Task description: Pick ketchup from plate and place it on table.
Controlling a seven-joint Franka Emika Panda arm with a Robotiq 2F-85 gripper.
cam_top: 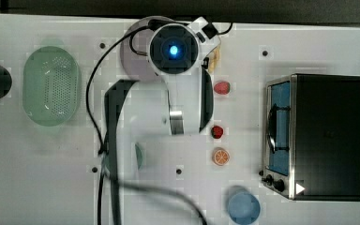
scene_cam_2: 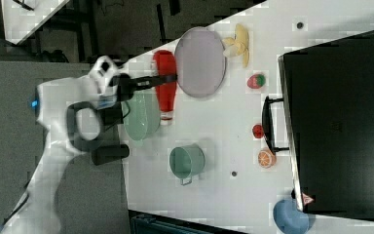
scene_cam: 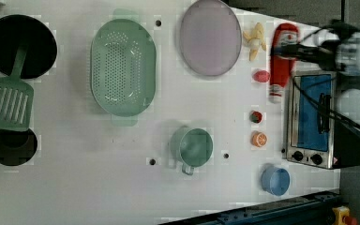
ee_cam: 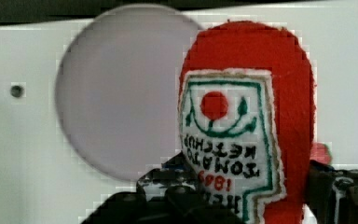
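**Transfer phase: ketchup lifted off plate**

With the end effector (ee_cam: 242,200) clamped on the ketchup (ee_cam: 251,116), the bottle hangs above the bench (scene_cam: 122,187), clear of the plate (scene_cam: 210,37) (now bare). Next: lower it onto open bench surface, then release.

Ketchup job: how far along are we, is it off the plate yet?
Done: the plate is bare, and the ketchup is up off it, clamped between the gripper fingers in the wrist view. In hand: the bottle hangs in the air, carried in the left view beside the toaster oven. Left: lower it onto a bare patch of table and let go.
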